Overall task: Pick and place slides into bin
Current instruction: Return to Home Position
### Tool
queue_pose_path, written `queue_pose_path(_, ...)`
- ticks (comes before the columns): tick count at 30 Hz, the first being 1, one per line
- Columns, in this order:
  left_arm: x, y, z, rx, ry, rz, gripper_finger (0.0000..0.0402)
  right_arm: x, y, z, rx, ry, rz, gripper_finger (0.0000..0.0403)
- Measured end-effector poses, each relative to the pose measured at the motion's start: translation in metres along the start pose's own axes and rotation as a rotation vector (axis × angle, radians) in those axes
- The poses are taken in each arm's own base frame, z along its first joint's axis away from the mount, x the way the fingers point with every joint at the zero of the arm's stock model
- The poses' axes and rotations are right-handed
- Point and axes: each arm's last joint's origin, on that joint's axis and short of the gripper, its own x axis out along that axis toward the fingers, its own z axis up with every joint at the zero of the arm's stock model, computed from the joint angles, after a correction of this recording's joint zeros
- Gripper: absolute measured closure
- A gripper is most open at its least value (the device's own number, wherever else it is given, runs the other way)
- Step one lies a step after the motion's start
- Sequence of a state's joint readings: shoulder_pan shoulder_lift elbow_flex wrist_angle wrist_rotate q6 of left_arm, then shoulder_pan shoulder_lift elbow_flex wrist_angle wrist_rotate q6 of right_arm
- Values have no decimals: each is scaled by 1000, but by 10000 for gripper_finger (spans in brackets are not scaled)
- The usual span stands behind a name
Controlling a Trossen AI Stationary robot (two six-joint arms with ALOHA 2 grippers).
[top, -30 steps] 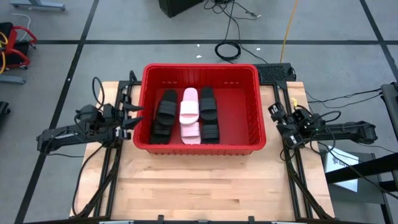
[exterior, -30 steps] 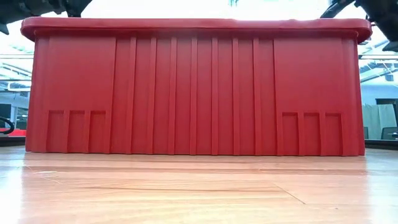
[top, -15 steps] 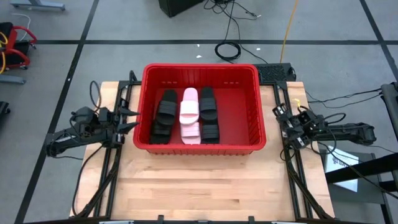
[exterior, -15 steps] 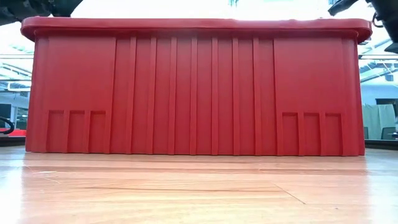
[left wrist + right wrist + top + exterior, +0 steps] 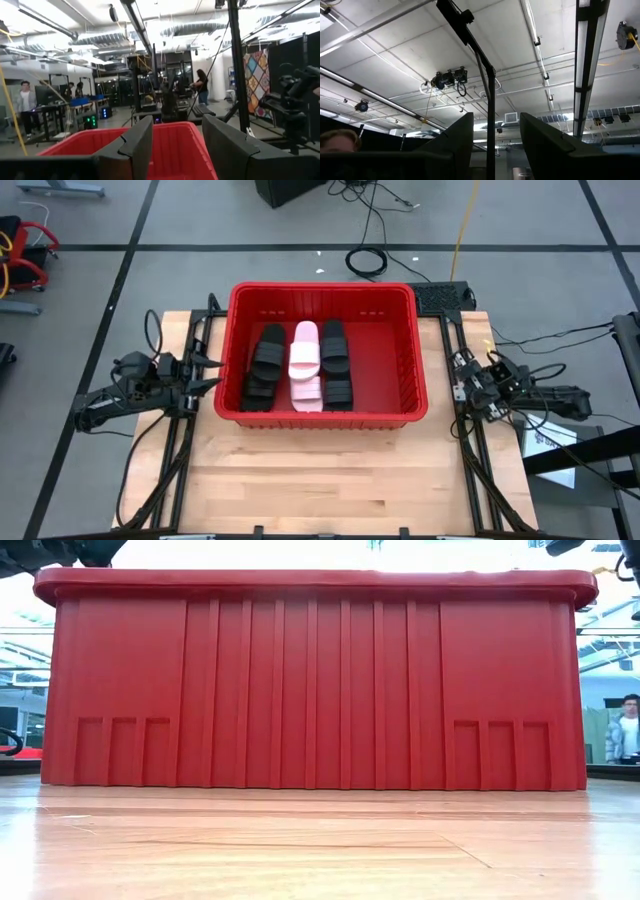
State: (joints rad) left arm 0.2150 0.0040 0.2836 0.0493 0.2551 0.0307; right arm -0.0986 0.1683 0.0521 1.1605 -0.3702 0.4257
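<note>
Black and pink slides [image 5: 305,352] in red bin [image 5: 402,370], long axes near-to-far

Black, pink slides [image 5: 304,366] inside red bin [image 5: 321,288]

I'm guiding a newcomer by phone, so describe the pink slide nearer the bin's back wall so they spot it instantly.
From above, find the big red bin on the wooden table. Its contents lie in three rows; take the middle one. The pale pink slide there, farther from the bare wood, is flanked by black slides, and its pink twin lies nearer the bare wood.
</note>
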Motion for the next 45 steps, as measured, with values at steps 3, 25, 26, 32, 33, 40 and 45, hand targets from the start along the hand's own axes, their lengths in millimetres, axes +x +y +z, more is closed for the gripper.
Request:
queue_pose_path(3,0,0,1,1,-5,-5,222,-3,2,2,-4,6,-3,250)
queue_pose_path(25,0,1,-5,-18,47,22,222,-17,-14,-30,39,317,-377,250)
queue_pose_path(26,0,1,-5,-18,50,33,222,-17,-15,-31,36,325,-390,250)
queue_pose_path(32,0,2,-7,-8,76,63,222,-15,-13,-25,-15,253,-358,250)
queue_pose_path(33,0,2,-7,-8,76,64,222,-16,-14,-27,-14,270,-375,250)
queue_pose_path(40,0,2,-8,-9,79,67,222,-20,-17,-35,-20,351,-448,250)
queue_pose_path(45,-1,2,-10,-14,107,68,222,-27,-21,-44,-40,448,-562,250)
